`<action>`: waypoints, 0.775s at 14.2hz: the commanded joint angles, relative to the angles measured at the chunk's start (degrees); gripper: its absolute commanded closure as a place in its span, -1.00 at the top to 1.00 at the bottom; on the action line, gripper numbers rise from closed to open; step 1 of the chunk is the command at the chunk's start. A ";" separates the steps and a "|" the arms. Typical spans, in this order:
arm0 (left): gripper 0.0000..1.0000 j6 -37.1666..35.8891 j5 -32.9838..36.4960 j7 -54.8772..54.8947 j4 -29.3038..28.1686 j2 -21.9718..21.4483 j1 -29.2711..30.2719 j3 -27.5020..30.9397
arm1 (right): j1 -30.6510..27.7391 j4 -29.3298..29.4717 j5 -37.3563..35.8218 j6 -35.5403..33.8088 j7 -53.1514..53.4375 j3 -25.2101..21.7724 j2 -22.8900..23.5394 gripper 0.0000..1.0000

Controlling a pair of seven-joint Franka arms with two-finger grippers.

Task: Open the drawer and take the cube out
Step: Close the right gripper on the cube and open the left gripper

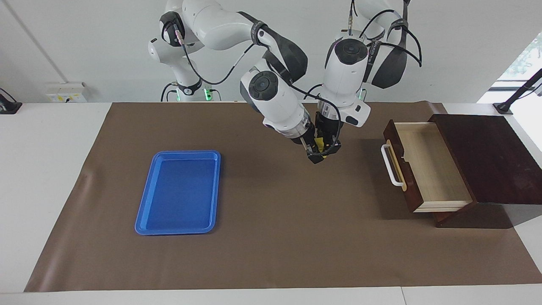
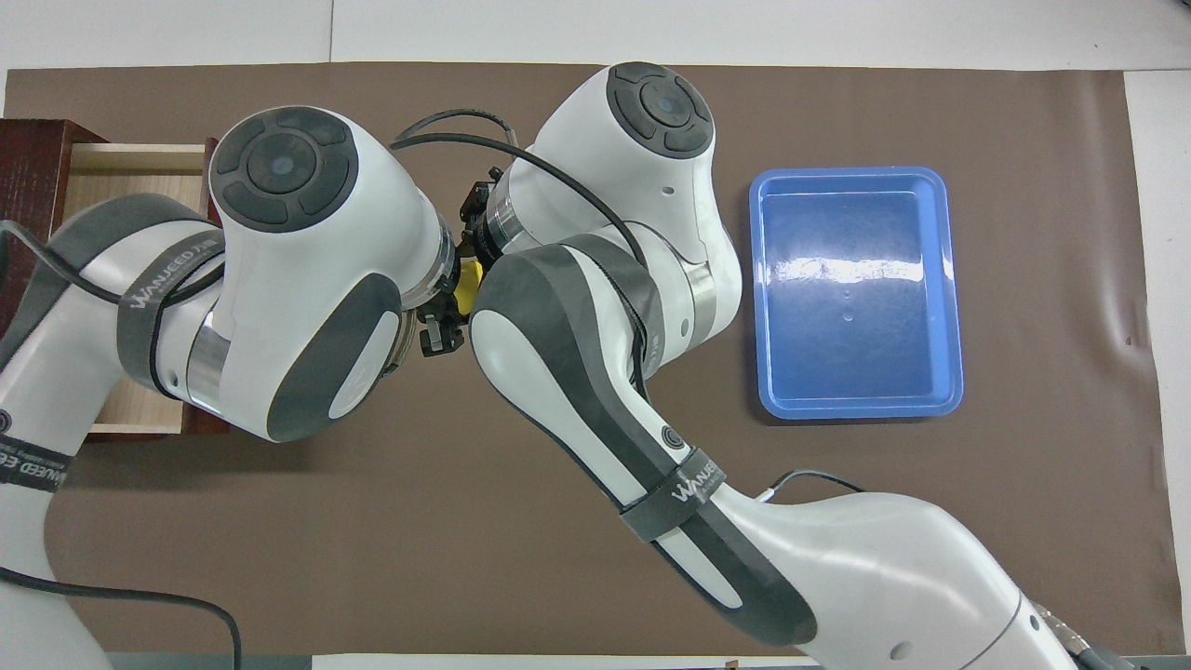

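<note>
The drawer [image 1: 432,167] stands pulled out of its dark wooden box [image 1: 487,156] at the left arm's end of the table, and its pale interior shows nothing in it. It also shows in the overhead view [image 2: 130,167], partly under the left arm. Both grippers meet in the air over the middle of the brown mat. The yellow cube [image 1: 321,146] sits between them and also shows in the overhead view [image 2: 465,284]. My left gripper [image 1: 329,146] comes down from above and is shut on the cube. My right gripper [image 1: 315,153] reaches in at the cube from the right arm's side.
A blue tray [image 1: 180,192] lies on the brown mat [image 1: 275,237] toward the right arm's end of the table, with nothing in it; it also shows in the overhead view [image 2: 851,288]. The drawer's white handle [image 1: 391,166] faces the middle of the mat.
</note>
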 commanded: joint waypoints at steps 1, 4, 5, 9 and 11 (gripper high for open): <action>-1.00 0.73 -0.59 0.03 -1.77 -1.52 0.08 -0.03 | 0.26 -1.13 -0.21 1.60 0.44 -0.11 -0.71 -0.72; -1.00 0.73 -0.68 0.03 -1.77 -1.52 0.08 -0.03 | 1.04 -1.21 -1.26 3.61 0.35 -0.03 -0.71 -1.00; -1.00 0.73 -0.68 0.04 -1.77 -1.52 0.08 0.06 | 1.05 -1.21 -1.35 3.71 0.35 -0.02 -0.71 -1.00; 0.05 0.73 -0.59 0.12 -1.86 -1.52 0.08 -0.03 | 0.96 -1.21 -1.26 3.71 0.88 -0.02 -0.71 -1.00; 1.00 0.55 -0.59 0.21 -1.77 -1.52 0.61 0.06 | 0.96 -1.21 -1.26 3.71 0.96 -0.02 -0.71 -1.00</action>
